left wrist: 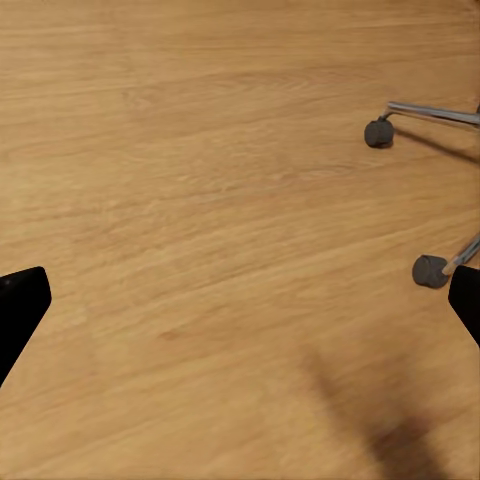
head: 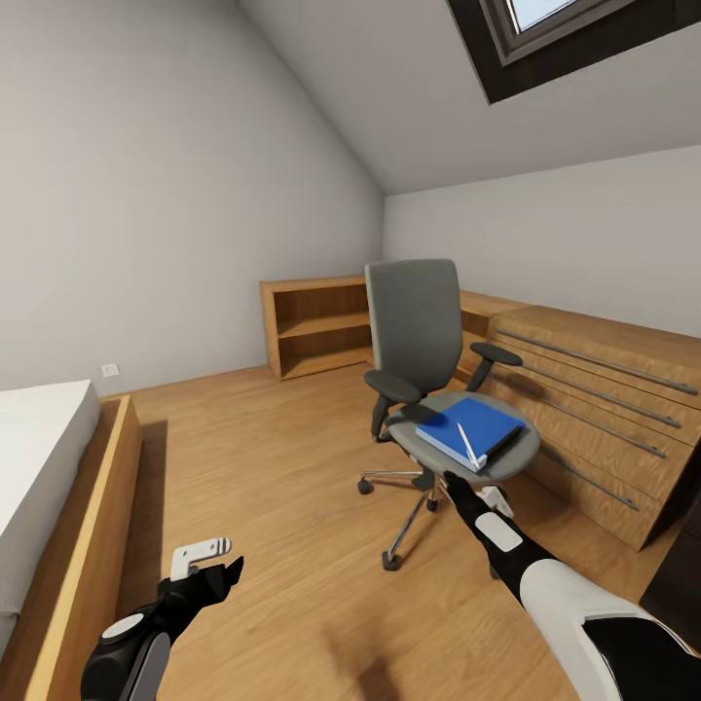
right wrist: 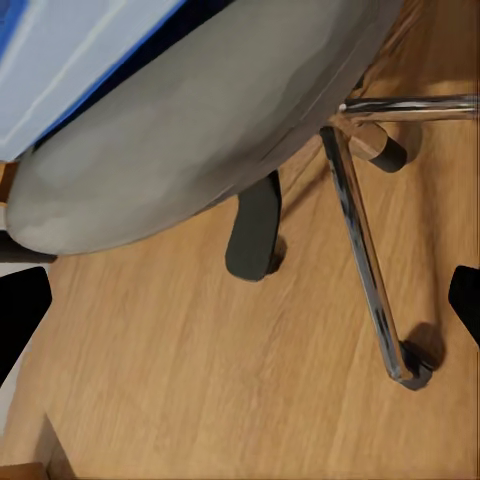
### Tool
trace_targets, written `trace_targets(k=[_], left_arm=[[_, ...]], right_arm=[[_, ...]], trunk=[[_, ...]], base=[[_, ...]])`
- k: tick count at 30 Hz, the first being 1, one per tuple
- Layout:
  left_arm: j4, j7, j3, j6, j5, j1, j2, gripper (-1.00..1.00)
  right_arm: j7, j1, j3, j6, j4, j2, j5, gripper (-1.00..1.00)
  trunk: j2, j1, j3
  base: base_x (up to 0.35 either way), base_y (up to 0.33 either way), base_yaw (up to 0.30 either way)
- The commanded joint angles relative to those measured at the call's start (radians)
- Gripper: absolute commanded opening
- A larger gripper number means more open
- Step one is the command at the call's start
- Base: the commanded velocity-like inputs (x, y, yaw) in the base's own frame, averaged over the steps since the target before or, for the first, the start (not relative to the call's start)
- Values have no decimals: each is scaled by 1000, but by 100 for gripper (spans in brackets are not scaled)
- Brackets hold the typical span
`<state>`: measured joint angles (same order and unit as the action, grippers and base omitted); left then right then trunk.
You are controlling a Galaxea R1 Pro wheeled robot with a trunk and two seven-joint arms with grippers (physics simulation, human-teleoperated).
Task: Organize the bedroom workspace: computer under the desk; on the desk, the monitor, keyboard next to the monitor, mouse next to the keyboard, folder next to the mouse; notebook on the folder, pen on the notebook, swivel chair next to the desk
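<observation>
Oak floor [head: 273,458]; folder [head: 469,429] w/ pen [head: 466,443] on swivel chair [head: 417,331]

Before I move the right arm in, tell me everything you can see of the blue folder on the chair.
The folder is a bright blue flat binder with a dark edge and white page edges, lying closed and flat on the grey seat of the chair, turned at an angle to it. One corner sits near the seat's front rim. A thin white pen lies on its cover. The right hand sits just in front of the seat, not touching it.
</observation>
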<state>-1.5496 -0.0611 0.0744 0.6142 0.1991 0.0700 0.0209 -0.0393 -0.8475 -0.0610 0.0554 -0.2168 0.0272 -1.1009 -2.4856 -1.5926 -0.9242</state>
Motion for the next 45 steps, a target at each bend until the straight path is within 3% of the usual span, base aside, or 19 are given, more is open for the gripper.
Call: trace_targets(k=[1,45], left_arm=[[-1,-6,1,5,11,1,1,100],[-1,-6,1,6,11,1,0,100]], right_arm=[[-2,-1,-7,4,1,0,-11,100],[7,-1,-7,7,1,2,-10,100]], trunk=[[0,0,-1],[0,0,-1]], base=[[5,0,0],[45,0,0]])
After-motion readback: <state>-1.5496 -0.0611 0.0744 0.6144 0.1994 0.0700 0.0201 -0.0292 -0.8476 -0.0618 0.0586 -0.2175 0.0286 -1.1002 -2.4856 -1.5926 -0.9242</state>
